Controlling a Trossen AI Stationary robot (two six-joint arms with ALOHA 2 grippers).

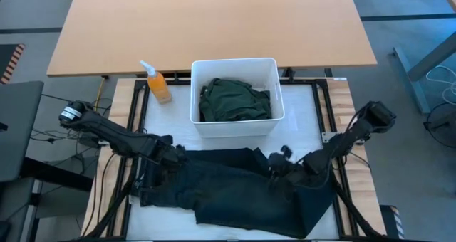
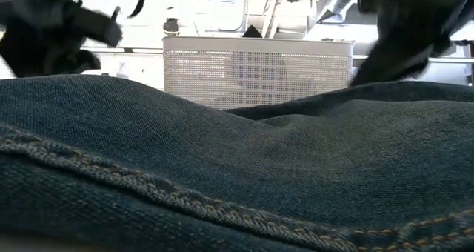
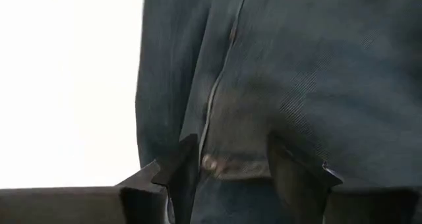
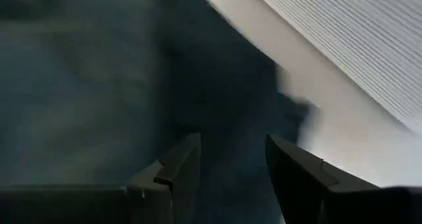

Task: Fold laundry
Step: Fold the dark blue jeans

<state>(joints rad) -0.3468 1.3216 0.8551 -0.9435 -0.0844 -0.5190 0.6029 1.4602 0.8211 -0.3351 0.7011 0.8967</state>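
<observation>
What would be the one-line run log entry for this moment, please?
trousers: spread on table before bin | green garment: in bin | left gripper: open over waistband | right gripper: open over trousers

Robotics lab, wooden workbench [image 1: 214, 28], ceiling ducts [image 2: 337, 0]

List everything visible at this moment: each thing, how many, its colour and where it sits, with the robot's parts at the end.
dark blue-black denim trousers: one, spread across the white work surface nearest the arms.
dark green cloth garment: one, crumpled inside the bin.
white rectangular plastic bin: one, beyond the trousers, mid-table.
orange spray bottle with white nozzle: one, left of the bin.
light wooden table: one, beyond the bin.
left gripper: one, dark, jaws apart over the trousers' seam and rivet.
right gripper: one, dark, jaws apart over the trousers' right part.
</observation>
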